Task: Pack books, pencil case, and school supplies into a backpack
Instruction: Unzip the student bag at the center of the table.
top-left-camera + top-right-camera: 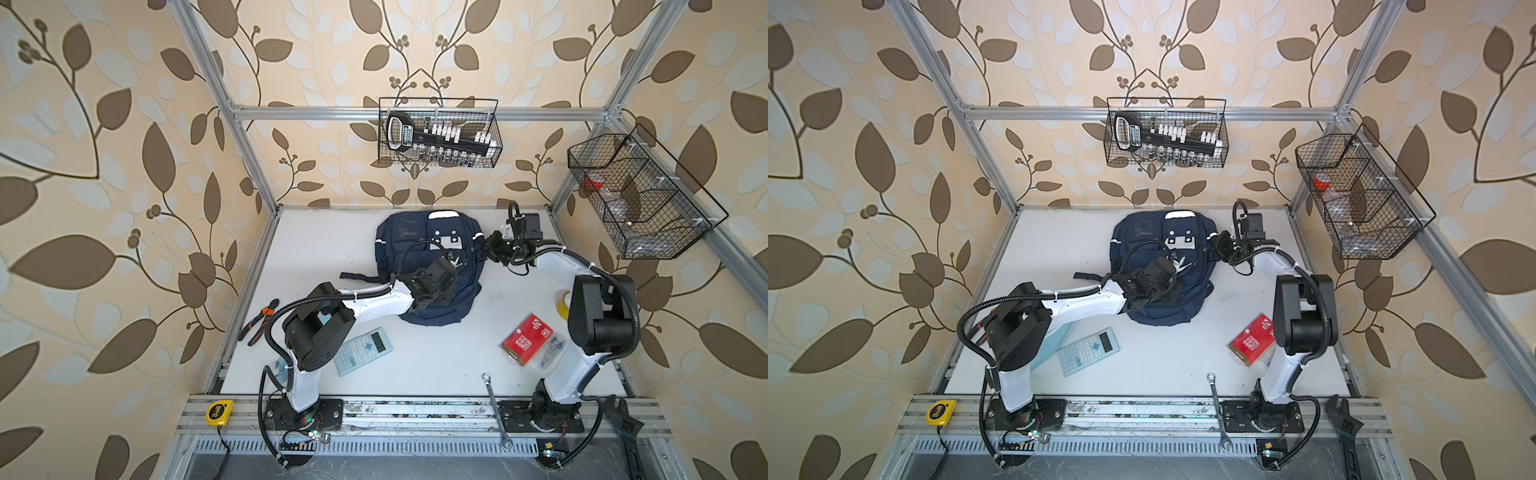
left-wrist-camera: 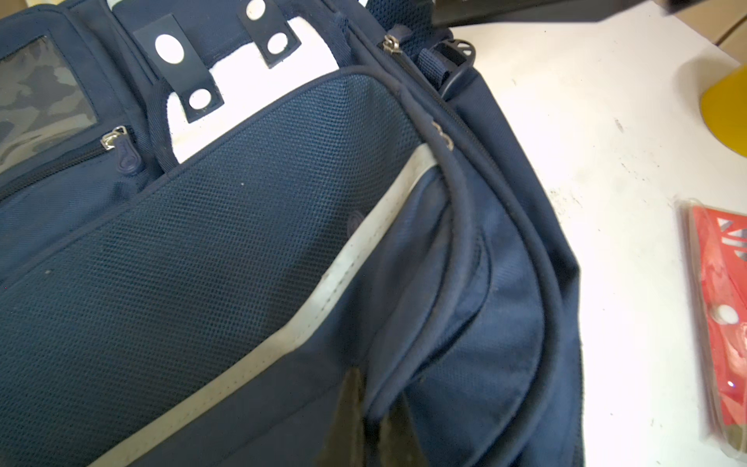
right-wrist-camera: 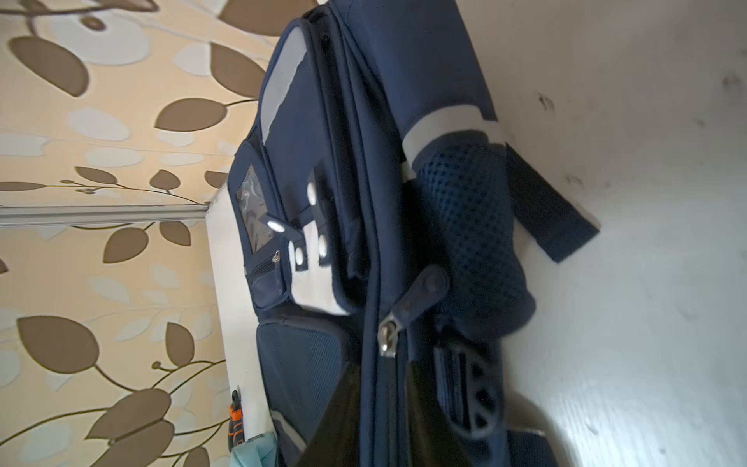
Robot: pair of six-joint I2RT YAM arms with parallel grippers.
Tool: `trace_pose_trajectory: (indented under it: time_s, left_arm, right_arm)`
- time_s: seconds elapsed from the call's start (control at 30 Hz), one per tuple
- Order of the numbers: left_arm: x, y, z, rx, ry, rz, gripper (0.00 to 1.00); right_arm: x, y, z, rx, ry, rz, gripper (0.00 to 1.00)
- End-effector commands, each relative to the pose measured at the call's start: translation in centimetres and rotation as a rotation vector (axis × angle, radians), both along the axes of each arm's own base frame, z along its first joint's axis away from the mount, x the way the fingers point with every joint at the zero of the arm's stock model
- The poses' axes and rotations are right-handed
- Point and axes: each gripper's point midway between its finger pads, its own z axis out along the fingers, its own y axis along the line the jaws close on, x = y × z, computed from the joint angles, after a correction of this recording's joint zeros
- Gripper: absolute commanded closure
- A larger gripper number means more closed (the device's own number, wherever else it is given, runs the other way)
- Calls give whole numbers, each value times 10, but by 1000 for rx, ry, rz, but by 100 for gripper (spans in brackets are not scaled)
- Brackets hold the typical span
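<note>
The navy backpack (image 1: 415, 232) is lying front-up toward the rear of the white worktop (image 1: 436, 353), and both arms are busying themselves with it. The left pincer (image 2: 376, 388) is pressed together on a fold of the bag's front, nipping the piped edge just beside the pale reflective stripe (image 2: 343, 275). The right pincer (image 3: 386, 388) is sitting at the bag's side, its fingers astride the zip track next to the metal slider (image 3: 386, 337). I cannot tell whether it is biting on anything or merely straddling the seam. The pull tab (image 3: 422, 293) is lying loose beyond the slider, not between the fingers.

To my eye they are opening a zipped compartment, with nothing going in yet. To do this well, I reckon the left should be holding the cloth taut against the pull. The right should be taking the tab itself rather than the track. It should then be running along the zip's curve, so the slider is not jamming on slack fabric.

The rest is waiting nearer the arm bases. The pale blue calculator (image 1: 363, 351) is lying just beside the left arm, and the clear plastic box with its red label (image 1: 532, 347) is lying beside the right arm. What I take for the pale blue pencil case (image 1: 1059, 343) is peeping out from under the left arm. I am not seeing any books.
</note>
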Motion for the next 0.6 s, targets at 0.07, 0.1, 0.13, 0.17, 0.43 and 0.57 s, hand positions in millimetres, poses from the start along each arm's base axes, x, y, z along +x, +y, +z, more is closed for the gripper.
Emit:
trace_pose_trajectory:
  time_s: [0.07,0.1,0.13,0.17,0.43,0.57]
  left_arm:
    - [0,8,19,-61,11,41,100]
    - [0,7,19,-64,10,40,100]
    - [0,8,20,-65,10,40,100]
    - [-1,7,20,-64,11,39,100]
    - [-4,6,25,-84,13,22,100]
    - [-5,6,23,-82,18,19,100]
  right_arm:
    - [4,1,-19,53,76,-82,72]
    - [4,0,-22,49,93,-96,70]
    - [4,0,-25,56,102,-98,66]
    - [4,-1,-27,53,117,-108,61]
    - [29,-2,-43,91,154,-159,67]
    - [34,-2,-43,110,146,-184,79]
